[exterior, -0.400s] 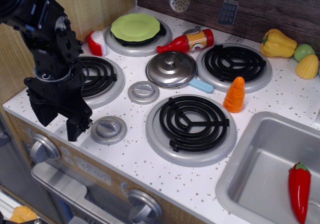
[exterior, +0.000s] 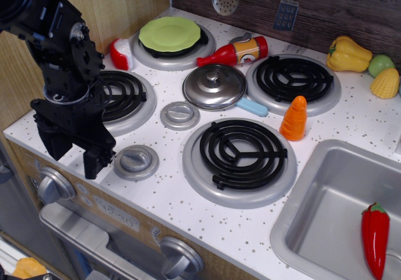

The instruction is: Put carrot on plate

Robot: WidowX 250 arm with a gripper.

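Note:
The orange toy carrot (exterior: 294, 118) stands upright on the white counter between the front right burner (exterior: 241, 153) and the back right burner (exterior: 293, 79). The light-green plate (exterior: 169, 33) lies on the back left burner. My black gripper (exterior: 74, 153) hangs at the front left corner of the stove, over the counter's edge, far left of the carrot. Its two fingers point down with a gap between them and hold nothing.
A steel pot lid (exterior: 214, 86) with a blue handle lies mid-stove. A red ketchup bottle (exterior: 235, 51) lies behind it. A red chili pepper (exterior: 374, 237) lies in the sink (exterior: 326, 205). A yellow pepper (exterior: 348, 54) and corn (exterior: 386, 83) sit at the back right.
The arm has shifted very slightly; nothing else has moved.

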